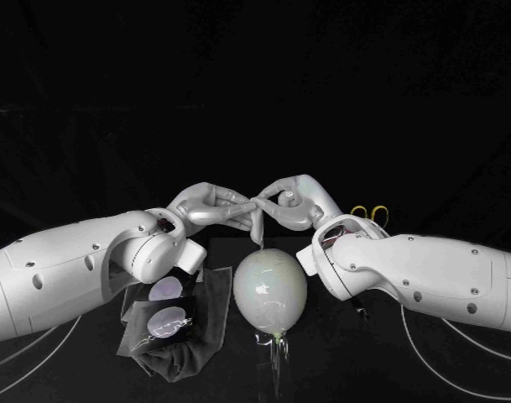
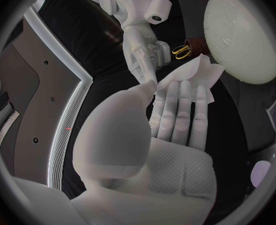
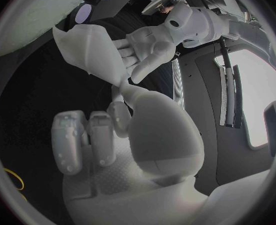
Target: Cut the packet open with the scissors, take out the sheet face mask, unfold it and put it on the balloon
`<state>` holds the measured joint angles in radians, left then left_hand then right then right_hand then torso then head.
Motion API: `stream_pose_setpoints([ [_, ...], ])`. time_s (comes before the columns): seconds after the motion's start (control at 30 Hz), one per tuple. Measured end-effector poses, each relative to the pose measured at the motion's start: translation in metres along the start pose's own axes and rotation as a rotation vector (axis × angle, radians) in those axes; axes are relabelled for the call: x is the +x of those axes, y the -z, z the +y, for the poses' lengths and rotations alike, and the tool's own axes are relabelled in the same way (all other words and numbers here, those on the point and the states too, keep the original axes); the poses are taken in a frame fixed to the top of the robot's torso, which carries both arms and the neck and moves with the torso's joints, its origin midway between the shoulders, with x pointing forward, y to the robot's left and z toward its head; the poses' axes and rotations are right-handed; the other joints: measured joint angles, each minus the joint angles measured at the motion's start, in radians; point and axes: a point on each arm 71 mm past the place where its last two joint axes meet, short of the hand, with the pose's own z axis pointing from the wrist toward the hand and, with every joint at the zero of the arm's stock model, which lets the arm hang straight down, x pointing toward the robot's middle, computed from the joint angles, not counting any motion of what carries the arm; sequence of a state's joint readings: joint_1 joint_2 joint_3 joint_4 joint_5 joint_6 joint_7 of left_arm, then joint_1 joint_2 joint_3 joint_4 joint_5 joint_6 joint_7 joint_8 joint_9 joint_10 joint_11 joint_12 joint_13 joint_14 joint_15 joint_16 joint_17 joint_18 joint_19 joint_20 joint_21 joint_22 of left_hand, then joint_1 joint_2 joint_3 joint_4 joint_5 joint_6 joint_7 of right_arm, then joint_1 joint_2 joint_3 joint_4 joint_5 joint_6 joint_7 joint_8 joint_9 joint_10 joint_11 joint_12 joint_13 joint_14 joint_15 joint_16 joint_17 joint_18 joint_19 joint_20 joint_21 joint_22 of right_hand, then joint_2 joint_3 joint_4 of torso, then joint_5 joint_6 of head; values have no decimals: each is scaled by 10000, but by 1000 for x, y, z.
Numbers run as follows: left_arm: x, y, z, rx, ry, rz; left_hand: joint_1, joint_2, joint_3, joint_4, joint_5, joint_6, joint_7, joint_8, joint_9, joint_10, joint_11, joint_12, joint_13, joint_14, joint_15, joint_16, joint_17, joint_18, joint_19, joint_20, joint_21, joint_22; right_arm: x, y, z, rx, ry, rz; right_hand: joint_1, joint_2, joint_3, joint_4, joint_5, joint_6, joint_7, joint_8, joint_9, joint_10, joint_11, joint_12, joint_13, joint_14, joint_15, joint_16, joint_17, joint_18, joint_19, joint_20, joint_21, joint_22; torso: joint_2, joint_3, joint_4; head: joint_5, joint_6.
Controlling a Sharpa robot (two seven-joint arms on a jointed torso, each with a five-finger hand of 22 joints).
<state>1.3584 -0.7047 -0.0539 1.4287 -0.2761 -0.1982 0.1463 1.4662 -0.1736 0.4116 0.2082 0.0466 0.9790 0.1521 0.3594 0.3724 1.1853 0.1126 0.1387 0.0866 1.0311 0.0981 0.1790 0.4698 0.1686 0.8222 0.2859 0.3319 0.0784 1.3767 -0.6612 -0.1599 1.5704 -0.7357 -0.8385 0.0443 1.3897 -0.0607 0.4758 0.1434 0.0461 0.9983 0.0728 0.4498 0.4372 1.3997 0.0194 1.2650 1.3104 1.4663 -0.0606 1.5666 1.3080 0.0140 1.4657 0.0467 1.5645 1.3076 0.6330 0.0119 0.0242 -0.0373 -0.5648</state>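
The left robot hand [image 1: 213, 206] and the right robot hand [image 1: 291, 201] both pinch the white face mask [image 2: 191, 75], meeting fingers-to-fingers just above the balloon [image 1: 270, 290].

Both robot hands [image 1: 213, 206] [image 1: 289, 201] pinch mask [image 1: 259, 238] above balloon [image 1: 270, 290].

The pale oval balloon [image 1: 268, 290] lies beside the dark packet [image 1: 164, 306], white folded mask [image 2: 194, 75] held up near it, yellow-handled scissors [image 1: 370, 211] behind.
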Motion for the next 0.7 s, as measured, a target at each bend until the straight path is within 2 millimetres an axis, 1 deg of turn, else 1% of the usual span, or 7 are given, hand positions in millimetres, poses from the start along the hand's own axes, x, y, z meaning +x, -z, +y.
stream_pose_setpoints([
  [0.1,0,0,0,-7,-1,3,0,0,40,-40,0,53,-53,0,-14,72,-72,85,27,-1,-1,58,23,-2,0,0,0,0,0,0,0,-1,-1,0,0,0,0,0,2,-2,-2,17,-2,0,0,-1,0,0,1,0,-5,0,-1,0,0,-3,0,-1,-1,1,-6],
  [0.13,0,0,0,-14,-3,3,68,35,58,-58,0,93,-55,0,-14,133,-56,111,39,-1,-1,78,30,-2,31,-31,0,0,0,0,0,-1,-2,-1,-1,0,0,0,2,-5,-4,17,-2,0,0,2,0,0,1,0,-6,-1,-1,1,-1,-4,0,-1,-1,1,-10],
  [0.2,0,-1,0,-25,-10,-1,176,70,119,-119,0,178,-70,0,-26,200,-94,183,80,33,-36,148,74,-3,90,-17,0,-9,0,0,0,-2,-4,0,-1,-1,-1,1,2,-14,-14,18,-2,0,0,41,-4,-1,1,0,-8,0,-1,1,-1,-4,0,-1,-2,2,-12],
  [0.3,1,-1,0,-31,-18,-20,464,251,246,-337,-1,461,-139,109,-38,389,-212,382,175,144,-146,357,181,-9,267,-77,0,-4,0,1,0,-5,-9,5,-1,-1,-1,1,2,-15,-14,31,-2,0,1,41,-4,-1,2,-1,-7,0,-2,1,-1,-3,1,-1,-5,1,-13],
  [0.33,1,-2,0,-32,-22,-33,501,290,258,-408,-2,525,-162,134,-38,416,-239,436,208,168,-170,417,208,-57,308,-89,0,1,0,1,0,-7,-11,7,-1,-1,-1,1,2,-15,-15,33,-2,0,1,41,-4,-1,2,-1,-7,0,-2,1,-1,-2,1,-1,-5,1,-13],
  [0.53,0,-3,0,-25,-44,-161,604,393,395,-740,-29,681,-221,243,-37,664,-411,713,386,443,-365,769,382,95,629,-269,257,127,0,1,1,-16,-21,21,-2,-2,-2,2,1,-15,-15,37,-3,1,1,41,-3,-11,13,-4,-6,0,-3,2,-3,1,0,-3,-5,0,-6],
  [0.7,-1,-3,0,13,-69,-323,634,423,480,-872,-21,710,-250,273,-35,753,-429,821,476,525,-443,887,424,99,716,-357,419,211,0,1,1,-22,-25,34,-30,-30,3,-3,0,-16,-15,54,-4,1,2,41,-6,22,-19,-28,-4,0,-19,17,20,4,0,-3,-2,12,5],
])
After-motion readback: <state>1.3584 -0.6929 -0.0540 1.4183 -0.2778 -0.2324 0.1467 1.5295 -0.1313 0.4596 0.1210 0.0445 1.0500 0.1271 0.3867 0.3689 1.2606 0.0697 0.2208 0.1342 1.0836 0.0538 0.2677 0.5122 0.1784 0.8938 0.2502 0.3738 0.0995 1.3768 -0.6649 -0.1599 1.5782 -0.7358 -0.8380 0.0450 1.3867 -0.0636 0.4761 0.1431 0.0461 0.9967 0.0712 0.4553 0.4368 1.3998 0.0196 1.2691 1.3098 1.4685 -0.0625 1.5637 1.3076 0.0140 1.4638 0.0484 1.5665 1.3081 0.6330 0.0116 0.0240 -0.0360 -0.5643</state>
